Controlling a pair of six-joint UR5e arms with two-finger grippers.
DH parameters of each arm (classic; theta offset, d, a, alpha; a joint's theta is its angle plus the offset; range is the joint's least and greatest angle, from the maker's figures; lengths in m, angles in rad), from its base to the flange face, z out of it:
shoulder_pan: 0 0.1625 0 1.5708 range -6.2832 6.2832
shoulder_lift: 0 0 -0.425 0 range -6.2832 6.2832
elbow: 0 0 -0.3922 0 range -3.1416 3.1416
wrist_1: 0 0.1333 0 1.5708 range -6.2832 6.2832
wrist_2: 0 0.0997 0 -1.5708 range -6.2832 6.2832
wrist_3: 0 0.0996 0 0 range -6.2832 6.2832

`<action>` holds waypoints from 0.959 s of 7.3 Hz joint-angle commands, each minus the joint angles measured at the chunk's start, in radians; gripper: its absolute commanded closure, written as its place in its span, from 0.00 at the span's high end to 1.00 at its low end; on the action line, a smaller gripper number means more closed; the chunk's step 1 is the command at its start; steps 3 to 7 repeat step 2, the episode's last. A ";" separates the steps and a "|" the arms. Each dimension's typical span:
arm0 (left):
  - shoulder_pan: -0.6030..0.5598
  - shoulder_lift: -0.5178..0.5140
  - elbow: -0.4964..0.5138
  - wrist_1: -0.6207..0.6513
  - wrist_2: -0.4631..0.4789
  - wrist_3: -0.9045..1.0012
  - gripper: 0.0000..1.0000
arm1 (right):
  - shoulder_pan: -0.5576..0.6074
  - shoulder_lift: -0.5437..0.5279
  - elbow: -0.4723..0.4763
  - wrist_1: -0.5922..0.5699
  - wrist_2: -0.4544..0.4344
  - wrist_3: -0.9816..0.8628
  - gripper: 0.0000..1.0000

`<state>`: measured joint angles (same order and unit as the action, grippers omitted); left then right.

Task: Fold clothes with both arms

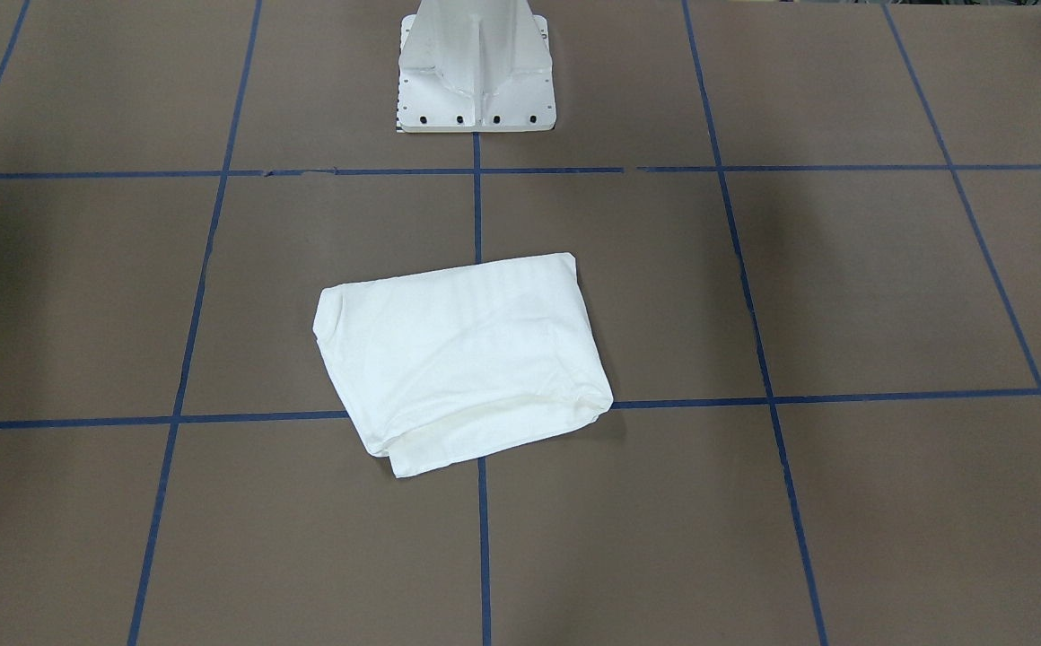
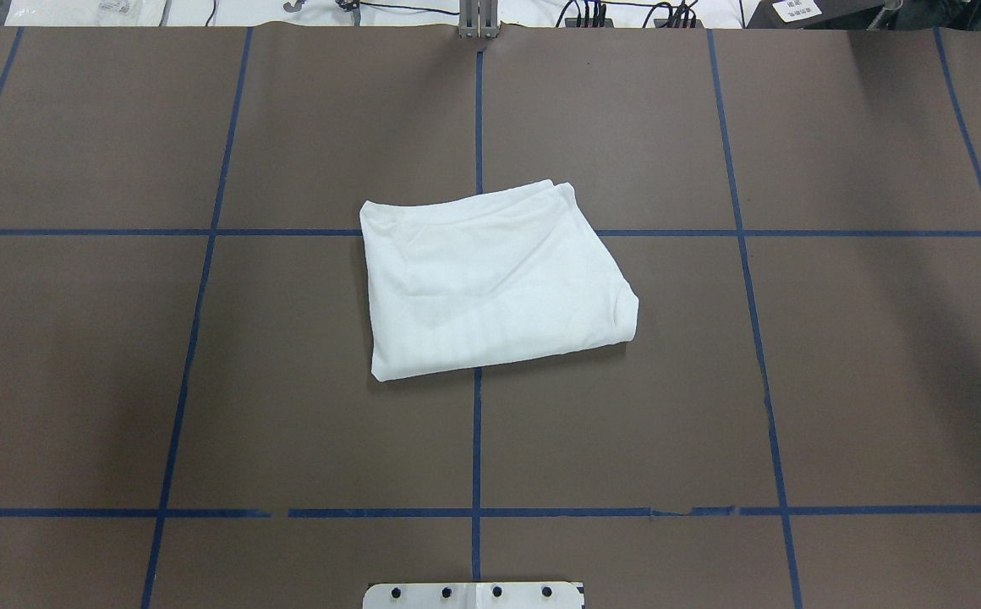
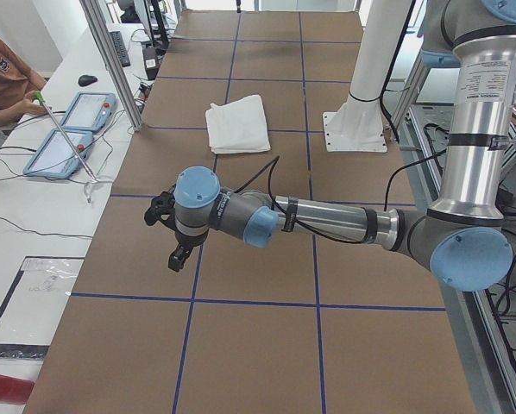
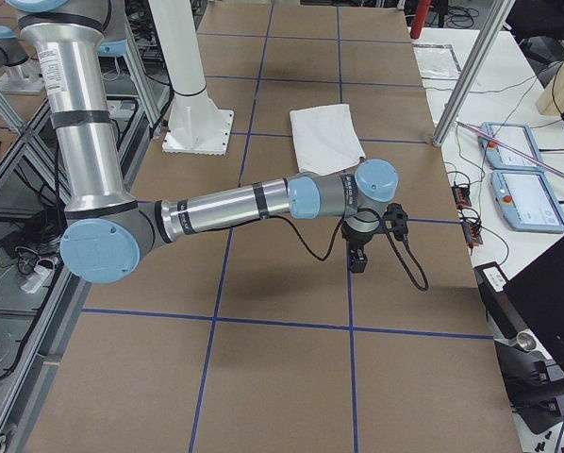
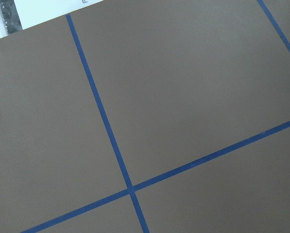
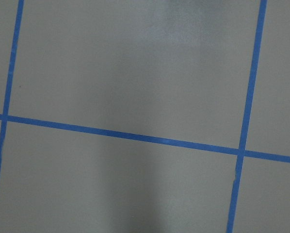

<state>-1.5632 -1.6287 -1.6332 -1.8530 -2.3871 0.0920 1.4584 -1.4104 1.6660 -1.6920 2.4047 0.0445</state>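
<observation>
Overhead exterior view is showing the white shirt (image 2: 490, 279) lying folded into a neat, thick packet near the middle of the brown tabletop (image 2: 879, 381). The shirt is sitting flat, a little crooked, and it is covering the spot where two blue tape lines (image 2: 476, 440) are crossing. No black writing is showing on the side that is facing up. The white pedestal base (image 1: 476, 63) is standing near the shirt, on the robot's side of it, not touching it. Nothing is touching the shirt. In the side views, both arms are reaching out low over the tabletop, well apart from the shirt. The left arm (image 3: 327, 220) is stretching across a bare brown square, and the left fingers (image 3: 177, 257) are pointing down above the tabletop. The right arm (image 4: 225, 208) is doing the same at the other end, with the right fingers (image 4: 357, 260) hanging down near a blue line. The fingers are looking too small in these views, so I cannot tell how far open they are, but they are not holding anything. Both wrist cameras are seeing brown tabletop and blue lines, and the left one is also seeing a white surface past the tabletop's edge. A person (image 3: 3, 78) is sitting at a white desk beside the tabletop, near two blue tablets (image 3: 68, 138).
</observation>
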 commanded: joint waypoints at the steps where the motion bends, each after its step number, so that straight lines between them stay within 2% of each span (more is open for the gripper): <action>1: 0.000 0.001 -0.005 0.000 0.000 0.000 1.00 | 0.000 0.001 0.007 0.000 0.001 0.000 1.00; 7: 0.002 0.003 -0.007 -0.002 0.000 0.000 1.00 | -0.001 0.001 0.009 0.000 0.001 0.000 1.00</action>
